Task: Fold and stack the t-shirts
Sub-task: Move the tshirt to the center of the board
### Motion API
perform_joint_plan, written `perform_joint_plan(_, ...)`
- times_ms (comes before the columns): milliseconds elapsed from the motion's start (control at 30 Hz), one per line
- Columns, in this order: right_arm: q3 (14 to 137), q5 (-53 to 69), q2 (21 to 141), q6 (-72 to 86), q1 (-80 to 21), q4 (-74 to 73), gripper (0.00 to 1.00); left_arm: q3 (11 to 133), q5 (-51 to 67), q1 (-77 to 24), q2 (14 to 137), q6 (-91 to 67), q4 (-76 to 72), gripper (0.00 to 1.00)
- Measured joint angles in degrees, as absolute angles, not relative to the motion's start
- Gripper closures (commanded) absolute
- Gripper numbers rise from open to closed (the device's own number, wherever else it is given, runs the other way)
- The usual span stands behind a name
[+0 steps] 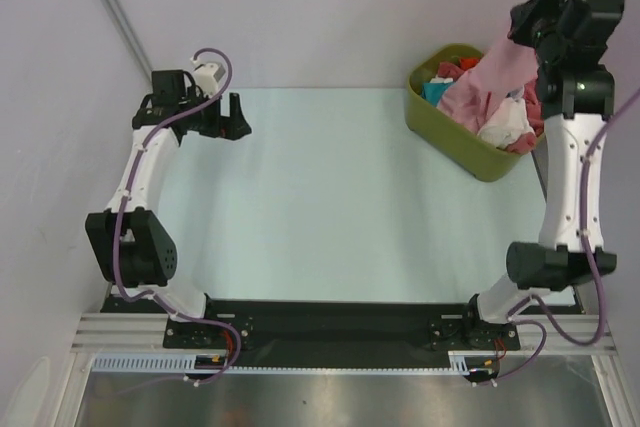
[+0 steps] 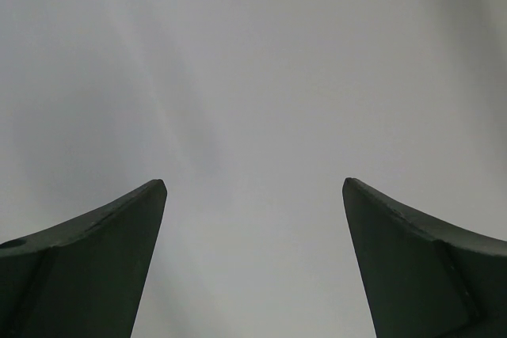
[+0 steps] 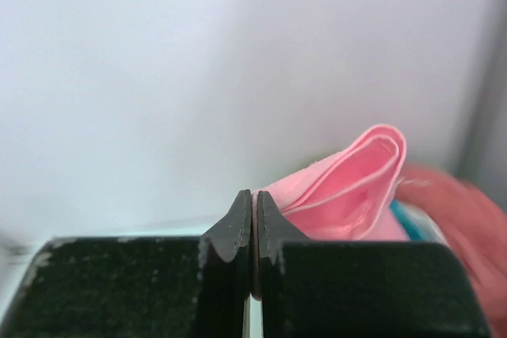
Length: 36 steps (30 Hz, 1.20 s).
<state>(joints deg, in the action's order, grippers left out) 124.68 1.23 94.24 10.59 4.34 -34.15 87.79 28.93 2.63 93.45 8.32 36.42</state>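
- The counter [image 1: 330, 197] lies open across the middle of the top view. The bare stretch runs from the left arm at the upper left to the tub at the upper right, and down to the dark base strip at the bottom.
- A wall closes the left and far sides, and the counter's right edge runs under the right arm.
- One olive-green tub [image 1: 452, 132] sits at the upper right corner of the counter, turned at an angle to its edges.
- Two arms are in view, one on each side, with bases well apart at the bottom of the frame.
- One light pink t-shirt [image 1: 488, 82] is lifted at the upper right, draping from the right fingers down into the tub.
- More t-shirts [image 1: 508, 127] are heaped in the tub in patches of teal, white and red. How many there are I cannot tell.
- The left arm bends up along the left side, its forearm reaching toward the upper left. The left fingers [image 1: 237, 115] are spread wide with nothing between them; the wrist view shows only pale surface in the gap.
- The right arm stands tall along the right side, its wrist high above the tub.
- The right fingers [image 3: 238, 227] are pressed together tip to tip, pinching the light pink t-shirt, whose fold bulges just right of the tips.
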Motion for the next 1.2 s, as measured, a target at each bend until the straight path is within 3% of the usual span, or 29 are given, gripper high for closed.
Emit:
perform_joint_plan(167, 127.0, 8.1, 85.3, 11.7, -10.7, -21.6, 1.0, 87.8, 28.7, 4.6, 91.0, 4.8, 34.5, 0.0)
perform_joint_plan(333, 134.7, 16.7, 88.4, 15.0, -24.7, -13.0, 1.0, 87.9, 28.7, 9.9, 88.4, 3.8, 33.9, 0.0)
perform_joint_plan(567, 135.6, 24.2, 93.7, 21.6, -31.7, -5.1, 1.0, 87.9, 28.5, 15.3, 85.8, 4.1, 33.5, 0.0)
perform_joint_plan(633, 130.8, 23.7, 92.7, 22.9, -31.7, -3.1, 1.0, 87.9, 28.4, 15.7, 85.7, 4.4, 33.5, 0.0)
perform_joint_plan(733, 120.6, 20.9, 90.0, 24.0, -31.7, -0.4, 1.0, 87.9, 28.9, 15.8, 85.7, 5.0, 33.5, 0.15)
perform_joint_plan(767, 115.9, 19.6, 88.6, 24.5, -31.6, -0.3, 1.0, 87.8, 29.5, 15.8, 85.7, 5.5, 33.6, 0.24)
perform_joint_plan(833, 106.5, 16.8, 86.7, 25.2, -31.6, 0.5, 1.0, 87.3, 31.6, 15.6, 85.7, 7.2, 33.8, 0.27)
perform_joint_plan(1067, 79.3, 9.7, 87.9, 31.4, -27.1, 0.3, 1.0, 79.7, 31.8, 6.8, 86.8, 19.9, 40.6, 0.14)
perform_joint_plan(1200, 73.4, 6.9, 92.9, 32.8, -23.7, -3.6, 1.0, 71.4, 30.1, 1.3, 88.6, 26.3, 43.9, 0.03)
